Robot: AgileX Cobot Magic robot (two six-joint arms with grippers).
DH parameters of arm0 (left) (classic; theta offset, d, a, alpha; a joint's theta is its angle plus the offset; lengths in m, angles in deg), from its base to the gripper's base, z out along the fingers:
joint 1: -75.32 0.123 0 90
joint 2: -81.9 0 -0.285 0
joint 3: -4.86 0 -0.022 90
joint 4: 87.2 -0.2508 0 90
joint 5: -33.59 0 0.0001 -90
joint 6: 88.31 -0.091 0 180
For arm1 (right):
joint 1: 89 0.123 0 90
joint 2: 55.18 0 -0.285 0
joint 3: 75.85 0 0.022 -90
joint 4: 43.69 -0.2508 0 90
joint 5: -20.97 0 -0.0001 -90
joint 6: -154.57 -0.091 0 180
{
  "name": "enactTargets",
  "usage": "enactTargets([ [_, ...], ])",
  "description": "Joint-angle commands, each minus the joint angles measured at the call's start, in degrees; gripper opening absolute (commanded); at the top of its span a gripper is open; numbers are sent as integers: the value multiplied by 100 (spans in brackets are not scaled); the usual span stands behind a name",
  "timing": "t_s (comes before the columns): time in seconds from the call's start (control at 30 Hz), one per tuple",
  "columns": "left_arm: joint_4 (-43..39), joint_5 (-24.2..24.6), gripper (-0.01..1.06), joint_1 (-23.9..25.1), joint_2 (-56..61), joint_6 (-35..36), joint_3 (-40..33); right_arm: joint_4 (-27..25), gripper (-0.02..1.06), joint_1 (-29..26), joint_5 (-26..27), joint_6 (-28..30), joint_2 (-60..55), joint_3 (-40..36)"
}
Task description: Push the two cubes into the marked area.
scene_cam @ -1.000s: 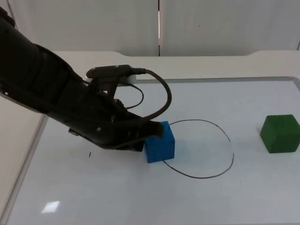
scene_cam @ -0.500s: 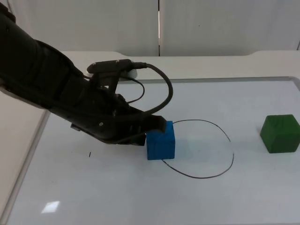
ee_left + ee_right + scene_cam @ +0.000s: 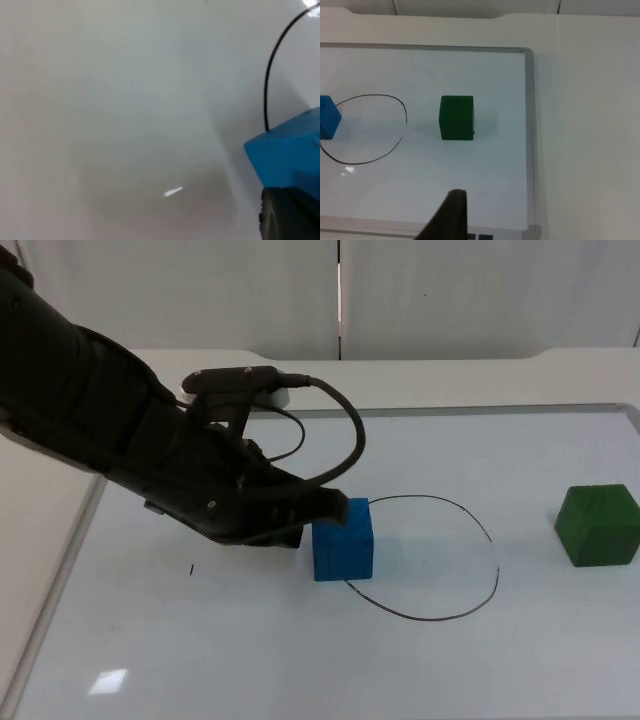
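Observation:
A blue cube sits on the left edge of a hand-drawn black loop, straddling the line. My left gripper is just off the cube's left side, low over the whiteboard. The left wrist view has the blue cube right in front of the gripper, with the loop's line curving away behind it. A green cube stands outside the loop, to its right. In the right wrist view the green cube lies between the loop and the board's right frame. My right gripper waits off the board's near side.
The whiteboard has a raised grey frame, whose right side runs close beside the green cube. A small black mark lies left of the blue cube. My left arm covers the board's upper left.
The left gripper nudged the blue cube a little to the right and squared it up against the loop's edge. The green cube has not moved.

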Motion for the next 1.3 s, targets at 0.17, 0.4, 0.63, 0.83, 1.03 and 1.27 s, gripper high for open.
enactTargets([
  [0.17, 90, -69, 0, -33, -48, -123, 43, 1, 105, -38, 27, -5, 23, -13],
  [0.4, 102, 300, 0, -33, -319, -135, 196, 1, 105, -38, 27, -5, 23, -13],
  [0.63, 136, 395, 0, -33, -332, -135, 206, 1, 105, -38, 27, -5, 23, -13],
  [0.83, 357, 552, 0, -45, -367, -342, 234, 1, 105, -38, 27, -5, 23, -13],
  [1.03, 384, 552, 0, -45, -391, -367, 261, 1, 105, -38, 27, -5, 23, -13],
  [1.27, 426, 613, 0, -45, -391, -381, 336, 1, 105, -38, 27, -5, 23, -13],
])
